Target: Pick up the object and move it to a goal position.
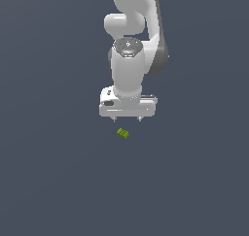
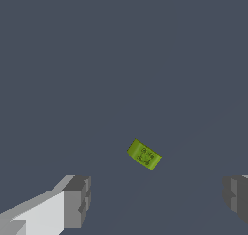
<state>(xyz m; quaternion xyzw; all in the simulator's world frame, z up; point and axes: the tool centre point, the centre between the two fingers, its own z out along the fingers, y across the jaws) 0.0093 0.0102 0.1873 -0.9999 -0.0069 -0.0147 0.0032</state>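
Observation:
The object [image 1: 123,133] is a tiny lime-green blocky piece with darker green notches. It lies on the dark grey floor, just in front of and below the white gripper [image 1: 127,119] in the exterior view. The gripper points down, is open and holds nothing. In the wrist view the object [image 2: 144,154] lies tilted on the floor, ahead of the gap between the two grey fingertips [image 2: 77,200], which stand wide apart. The gripper [image 2: 157,200] does not touch the object.
The white arm [image 1: 131,45] rises behind the gripper toward the top of the exterior view. The plain dark grey floor [image 1: 48,181] fills the rest of both views.

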